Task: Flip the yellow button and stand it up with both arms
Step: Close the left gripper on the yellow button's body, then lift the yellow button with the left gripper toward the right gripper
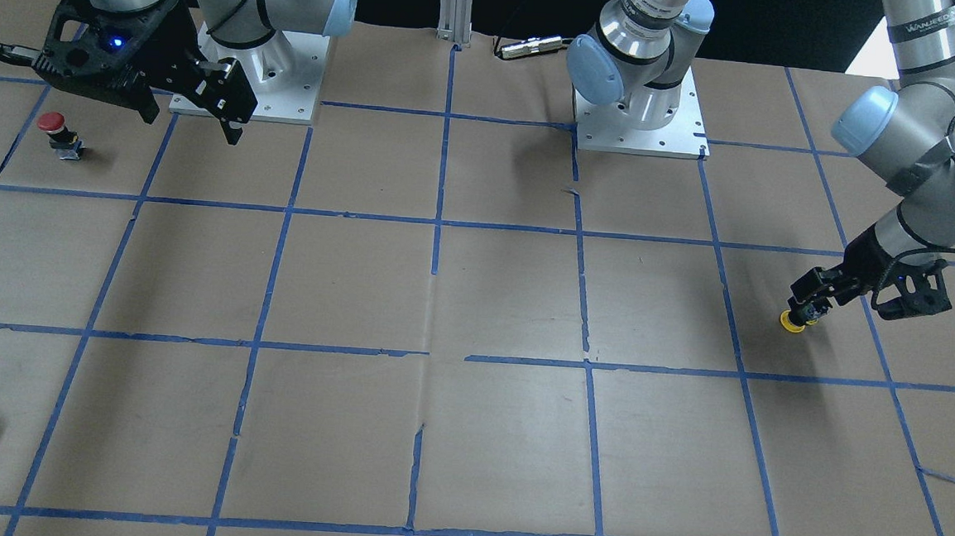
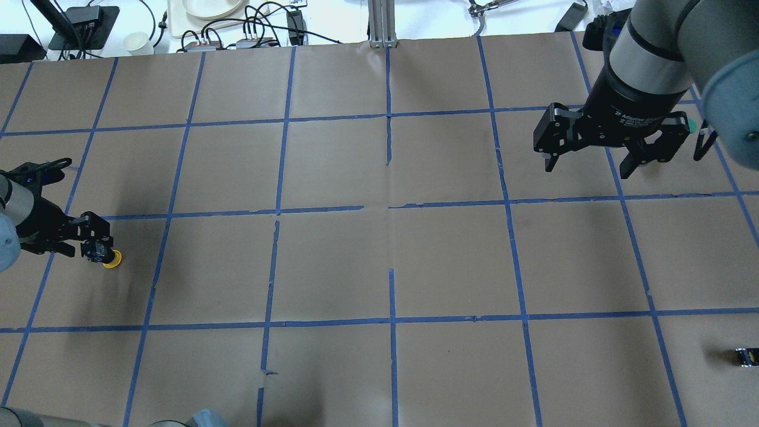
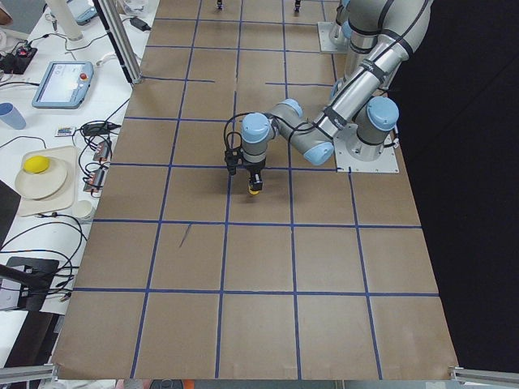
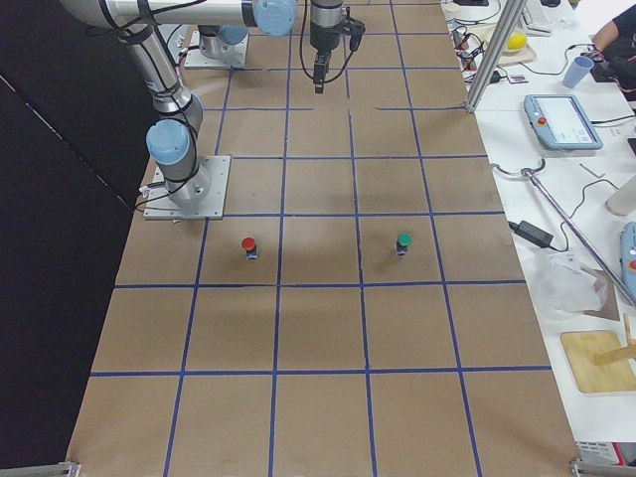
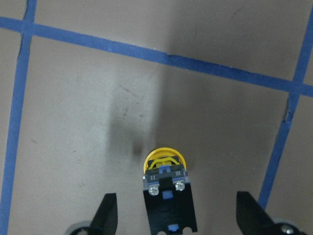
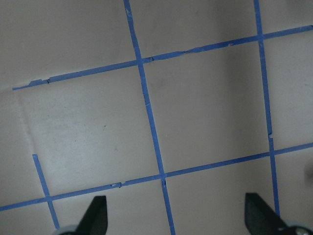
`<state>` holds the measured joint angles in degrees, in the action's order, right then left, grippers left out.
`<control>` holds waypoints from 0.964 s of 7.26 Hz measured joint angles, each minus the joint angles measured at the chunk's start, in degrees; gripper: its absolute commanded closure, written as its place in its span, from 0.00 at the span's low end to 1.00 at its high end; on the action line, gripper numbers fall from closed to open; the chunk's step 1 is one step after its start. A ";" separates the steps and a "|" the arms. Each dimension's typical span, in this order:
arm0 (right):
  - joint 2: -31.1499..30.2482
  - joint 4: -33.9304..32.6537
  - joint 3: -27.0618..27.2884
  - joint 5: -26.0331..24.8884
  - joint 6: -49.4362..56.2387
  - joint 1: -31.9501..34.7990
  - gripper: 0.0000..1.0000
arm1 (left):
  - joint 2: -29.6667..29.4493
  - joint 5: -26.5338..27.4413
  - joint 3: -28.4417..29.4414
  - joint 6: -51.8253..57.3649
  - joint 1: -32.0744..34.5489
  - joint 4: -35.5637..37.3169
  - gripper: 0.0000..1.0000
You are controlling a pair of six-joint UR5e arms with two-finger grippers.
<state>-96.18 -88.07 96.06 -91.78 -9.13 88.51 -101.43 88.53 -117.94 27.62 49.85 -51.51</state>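
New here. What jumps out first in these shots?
The left gripper is low at the left end of the table, its fingers open on either side of the yellow button without touching it. The button appears to sit cap-down. The right gripper hangs open, high over the other end, where a red button stands.
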 measured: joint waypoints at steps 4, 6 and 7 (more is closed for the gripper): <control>0.01 0.01 0.01 0.01 0.07 0.00 0.00 | 0.40 0.25 0.14 0.41 0.12 -0.31 0.90; -0.03 0.00 0.01 0.02 0.08 0.00 0.00 | 1.57 -1.55 3.14 0.26 1.06 -5.85 0.97; -0.01 0.12 0.01 0.00 0.07 0.00 0.00 | 2.66 -4.51 7.19 -0.46 2.96 -13.94 0.97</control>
<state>-96.19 -87.96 96.06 -91.77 -9.05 88.51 -98.77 84.01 -110.75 27.15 52.81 -65.46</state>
